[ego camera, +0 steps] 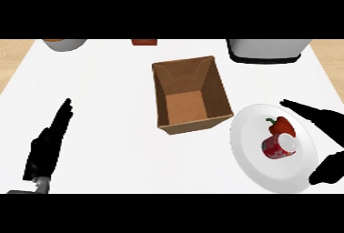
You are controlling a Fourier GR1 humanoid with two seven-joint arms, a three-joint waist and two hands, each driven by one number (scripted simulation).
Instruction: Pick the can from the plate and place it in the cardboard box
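Can [279,148] stands upright on the plate [252,157] beside a pepper [282,124], ungrasped; right hand [324,120] hovers at the plate's edge, fingers and thumb spread apart; left hand [47,143] rests open at left; box [184,107] holds nothing; pick and place both seem left to do.

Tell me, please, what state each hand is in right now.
Left hand: open, holding nothing.
Right hand: open at the plate's edge, not holding the can.

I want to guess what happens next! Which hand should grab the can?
The right hand: it is open beside the plate where the can stands. The left hand is far off, past the cardboard box.
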